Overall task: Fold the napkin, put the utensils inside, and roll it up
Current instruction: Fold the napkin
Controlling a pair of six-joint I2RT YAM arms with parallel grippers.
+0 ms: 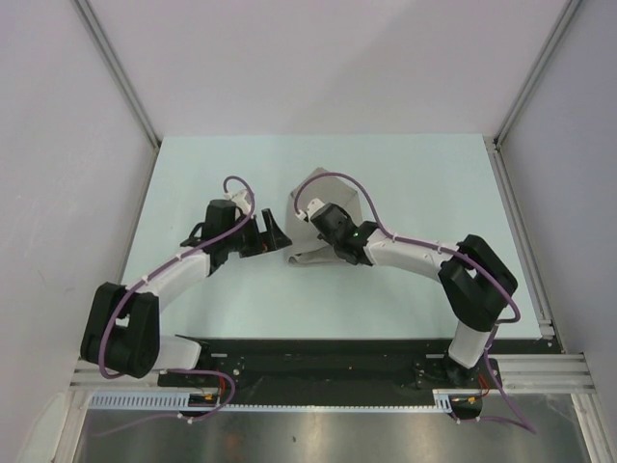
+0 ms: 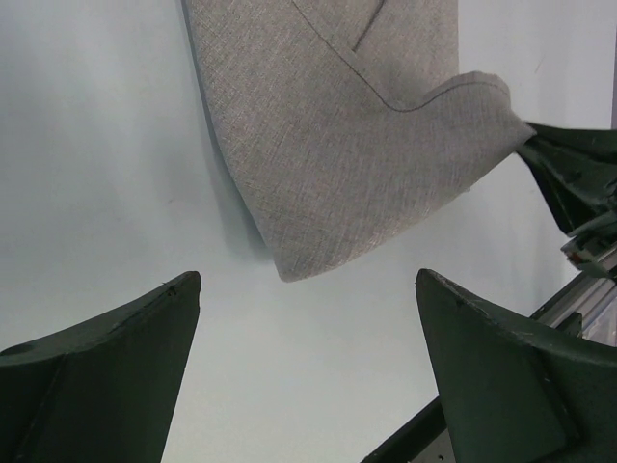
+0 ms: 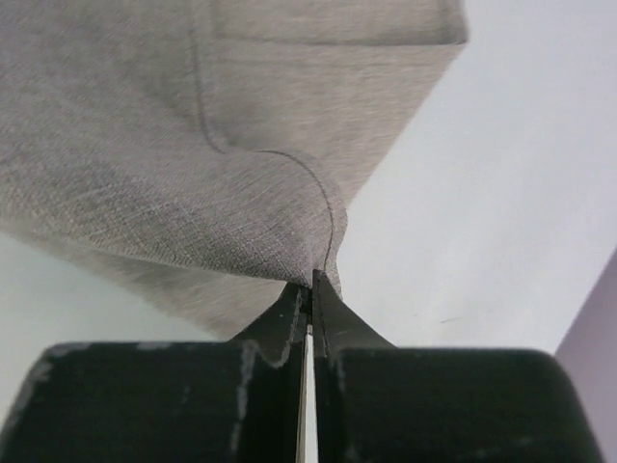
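Observation:
The grey-beige napkin (image 1: 335,189) lies partly folded on the middle of the pale table. My right gripper (image 1: 313,246) is shut on one hemmed corner and holds that corner lifted off the surface. In the right wrist view the cloth (image 3: 193,145) curls up from the closed fingertips of that gripper (image 3: 311,280). My left gripper (image 1: 278,234) stands open just left of the napkin, touching nothing. Its wrist view shows a rounded fold of cloth (image 2: 337,145) a little ahead of the open left gripper (image 2: 308,280), with the right gripper's fingers (image 2: 569,174) at the pinched corner. The utensils are out of view.
The table (image 1: 434,193) is boxed in by pale walls at the left, back and right, with aluminium rails (image 1: 516,222) along the edges. A black base plate (image 1: 328,362) holding both arm bases runs along the near edge.

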